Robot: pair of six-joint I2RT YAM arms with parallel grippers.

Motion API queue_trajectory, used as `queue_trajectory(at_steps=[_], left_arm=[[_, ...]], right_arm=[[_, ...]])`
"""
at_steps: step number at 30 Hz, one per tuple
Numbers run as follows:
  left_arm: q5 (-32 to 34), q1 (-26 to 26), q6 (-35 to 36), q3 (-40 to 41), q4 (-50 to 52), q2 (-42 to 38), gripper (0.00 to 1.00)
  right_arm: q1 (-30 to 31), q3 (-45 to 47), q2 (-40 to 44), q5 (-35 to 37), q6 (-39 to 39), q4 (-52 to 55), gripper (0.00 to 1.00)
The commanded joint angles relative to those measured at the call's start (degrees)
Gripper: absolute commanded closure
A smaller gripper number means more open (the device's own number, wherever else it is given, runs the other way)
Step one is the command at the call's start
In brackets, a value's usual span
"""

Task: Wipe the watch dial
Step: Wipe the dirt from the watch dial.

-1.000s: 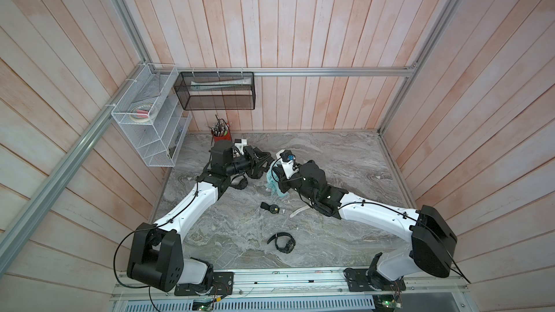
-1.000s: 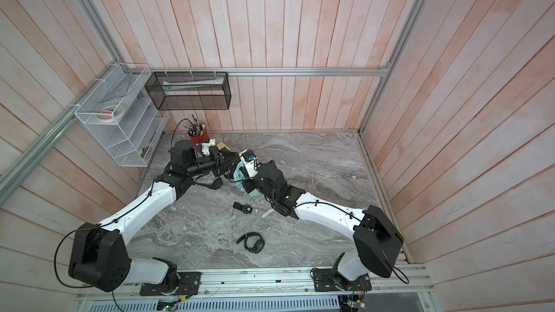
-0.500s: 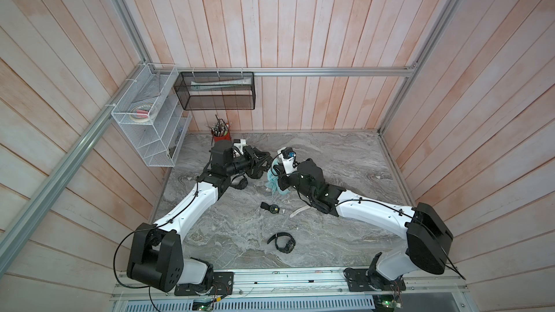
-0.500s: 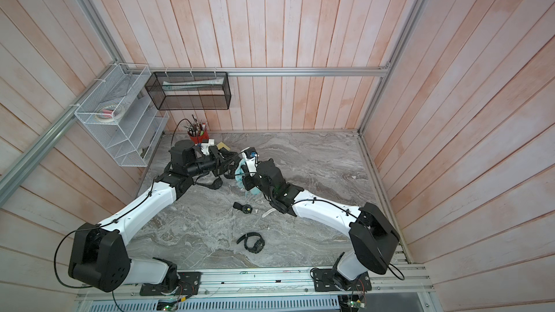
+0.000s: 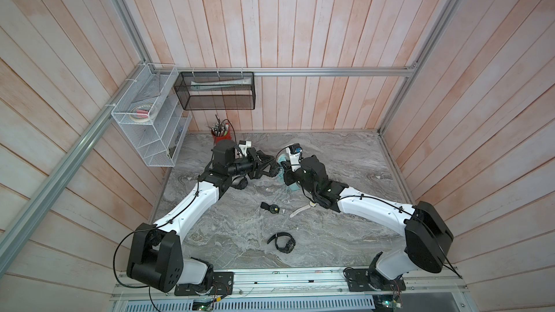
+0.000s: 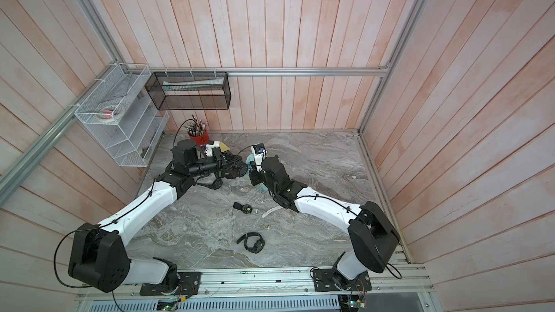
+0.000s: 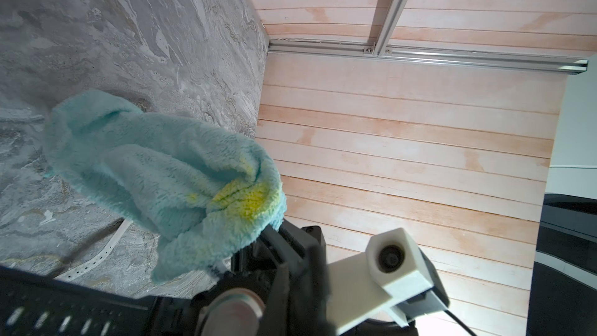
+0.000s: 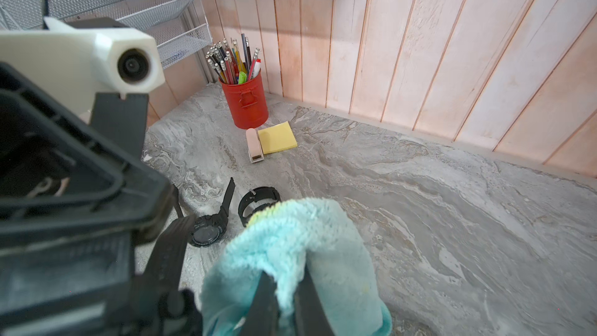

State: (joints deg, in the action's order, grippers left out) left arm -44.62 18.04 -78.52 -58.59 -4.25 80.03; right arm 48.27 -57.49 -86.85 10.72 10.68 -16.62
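The right gripper (image 8: 286,286) has its jaw tips buried in the teal cloth (image 8: 290,240), so the pinch itself can't be seen. From above, the left gripper (image 5: 272,171) ends in a dark smudge, too small to read. Up close a blurred black watch (image 8: 169,253) shows, its dial in view. The white strap (image 5: 300,211) vanishes under the right arm (image 5: 360,205).

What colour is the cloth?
Light blue cloth with a yellow patch, clearest in the left wrist view.
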Motion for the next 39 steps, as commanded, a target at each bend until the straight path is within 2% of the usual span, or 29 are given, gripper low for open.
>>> queue_trajectory(at_steps=[1, 10, 14, 22, 32, 39], left_arm=[[-1.38, -0.82, 0.25, -2.01, -0.15, 0.21, 1.00], [-1.78, -1.60, 0.03, -2.20, -0.45, -0.14, 1.00], [-1.94, -1.60, 0.18, -2.33, -0.50, -0.29, 1.00], [-1.98, -1.15, 0.15, -0.81, -0.77, -1.27, 1.00], [-2.20, 1.04, -1.85, 1.44, -4.49, -1.11, 1.00], [-2.57, 1.98, -3.56, 2.95, -7.06, -1.02, 1.00]], right_arm=[[0.17, 2.90, 4.39, -0.44, -1.11, -3.52, 1.00], [0.65, 9.25, 12.04, -10.96, -6.62, -8.32, 1.00], [0.82, 8.10, 10.55, -16.46, -8.28, -8.69, 1.00], [1.04, 5.40, 6.92, -20.69, -8.83, -11.69, 1.00], [0.32, 5.73, 4.81, -20.71, -5.68, -17.82, 1.00], [0.18, 5.66, 3.53, -13.92, -3.72, -19.87, 1.00]])
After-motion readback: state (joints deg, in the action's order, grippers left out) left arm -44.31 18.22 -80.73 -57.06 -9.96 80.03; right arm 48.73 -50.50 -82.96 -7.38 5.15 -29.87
